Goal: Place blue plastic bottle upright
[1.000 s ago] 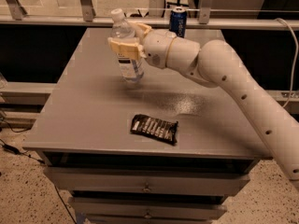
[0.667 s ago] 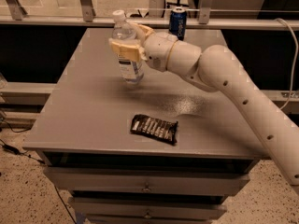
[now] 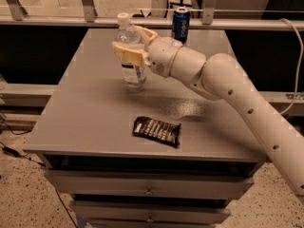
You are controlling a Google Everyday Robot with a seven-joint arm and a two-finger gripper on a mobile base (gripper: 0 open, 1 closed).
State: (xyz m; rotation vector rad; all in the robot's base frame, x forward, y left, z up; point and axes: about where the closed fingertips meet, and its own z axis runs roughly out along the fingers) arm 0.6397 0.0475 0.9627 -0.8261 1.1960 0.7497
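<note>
The blue plastic bottle [image 3: 130,65] is a small clear bottle with a white cap and pale label. It is held upright just above the grey table [image 3: 85,113], left of centre toward the back. My gripper [image 3: 131,45] reaches in from the right and is shut on the bottle's upper body, one tan finger in front and one behind. The bottle's base looks to be a little above the table surface.
A dark blue soda can [image 3: 181,24] stands at the back edge of the table. A black snack packet [image 3: 157,131] lies flat near the front centre. My white arm [image 3: 237,99] stretches over the table's right side. Drawers sit below the tabletop.
</note>
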